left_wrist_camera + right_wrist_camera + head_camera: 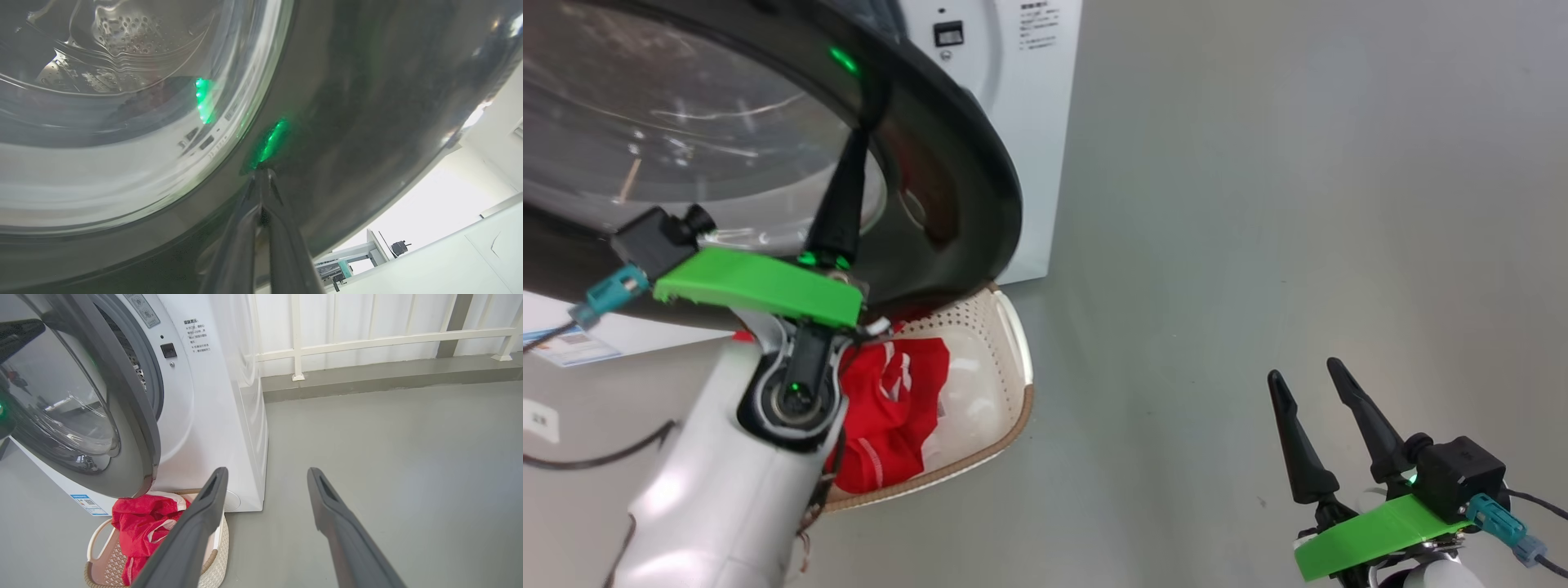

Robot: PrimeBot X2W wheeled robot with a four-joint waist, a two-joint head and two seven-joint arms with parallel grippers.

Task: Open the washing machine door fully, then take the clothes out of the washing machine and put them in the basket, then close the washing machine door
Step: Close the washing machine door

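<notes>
in the head view, your left gripper (pixel 862 131) reaches up from the pale forearm with its two dark fingers pressed together and nothing between them, tips resting on the glossy black rim of the washing machine door (pixel 980 188), just beside the edge of the glass window (pixel 670 106). the door stands swung out from the white washing machine (pixel 1029 122). below the door's lower edge you see the basket (pixel 1017 351) on the grey floor (pixel 1258 204), close against the machine's front, with the red clothes (pixel 890 408) heaped inside it, white trim showing. your right gripper (pixel 1304 370) sits at the lower right, well apart from the machine, fingers spread and holding nothing. in the left wrist view, the two fingers rise together, closed tip to tip, and meet the dark rim where a green glow reflects off the gloss; through the bulging glass to the left you can make out the perforated steel drum (pixel 135 36). in the right wrist view, the two fingers stand wide apart with only bare floor between them. the door hangs partly open at an angle to the machine, the grey rubber ring (pixel 153 375) of the port visible behind it. the basket sits beneath the door's bottom edge, the red clothes piled in it, and a small blue label (pixel 88 502) shows on the machine's front just beside the basket handle. a white railing (pixel 367 339) runs along the far wall.
</notes>
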